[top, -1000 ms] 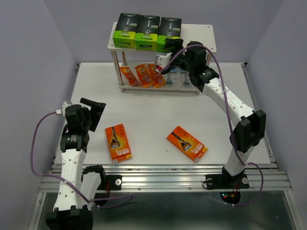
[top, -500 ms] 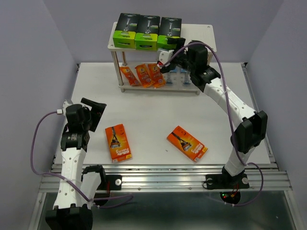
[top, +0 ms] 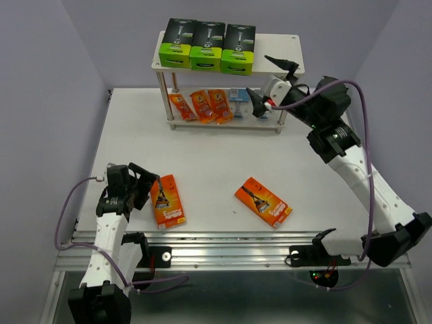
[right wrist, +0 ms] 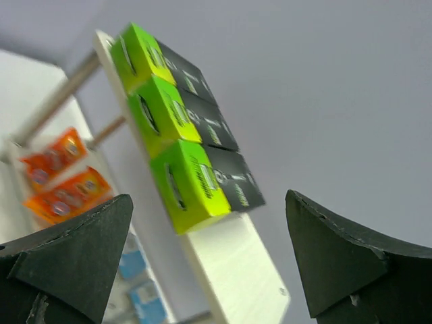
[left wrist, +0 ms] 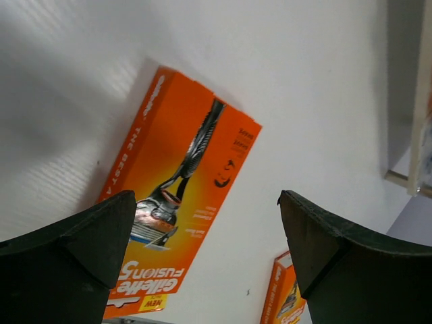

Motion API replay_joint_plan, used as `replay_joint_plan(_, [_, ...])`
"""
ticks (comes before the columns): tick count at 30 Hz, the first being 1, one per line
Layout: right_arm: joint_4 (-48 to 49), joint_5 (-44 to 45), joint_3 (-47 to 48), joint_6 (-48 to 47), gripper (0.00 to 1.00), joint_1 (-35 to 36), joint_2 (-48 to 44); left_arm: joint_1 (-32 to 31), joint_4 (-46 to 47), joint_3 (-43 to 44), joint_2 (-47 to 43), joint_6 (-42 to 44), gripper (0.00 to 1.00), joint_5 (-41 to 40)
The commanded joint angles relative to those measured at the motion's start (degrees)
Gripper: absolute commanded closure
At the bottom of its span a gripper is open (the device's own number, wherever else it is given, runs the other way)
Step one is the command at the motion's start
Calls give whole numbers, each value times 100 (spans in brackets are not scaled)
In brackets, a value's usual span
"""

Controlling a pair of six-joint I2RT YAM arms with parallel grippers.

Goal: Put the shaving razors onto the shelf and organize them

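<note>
**Left jaws lined up on left box; two boxes not shelved**

Your left jaws are open and empty, low over the desk (top: 216, 154), just left of the left box (top: 167, 200). That box lies flat, its long axis near-to-far and slightly tilted. The left wrist view shows it ahead between the spread jaws; I can't tell if they touch it. The right box (top: 262, 202) lies flat, well apart. The left arm is nearer the left box, so a grip across its short side looks likely next.

Your right jaws are open and empty, up by the right end of the shelf (top: 279, 46). The top view shows packets (top: 202, 104) and blue packs (top: 237, 96) on the lower tier. The right wrist view shows mostly the green boxes (right wrist: 177, 145) on top.
</note>
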Motion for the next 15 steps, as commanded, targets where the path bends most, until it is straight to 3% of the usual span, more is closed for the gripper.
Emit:
replay_joint_plan(1, [358,-319,-700,1766,0,84,-442,-3,415,-506,36,74,1,372])
replay_joint_plan(5, [314,197,-1333,3163,0,645,-617,-20,679,-805,167,144,1,407])
replay_joint_plan(8, [558,646,-2018,3612,0,1085,-836,-38,934,-928,334,171,5,460])
replay_joint_plan(15, [464,946,-2978,3826,0,2175,-804,-126,1382,-1034,914,268,17,495])
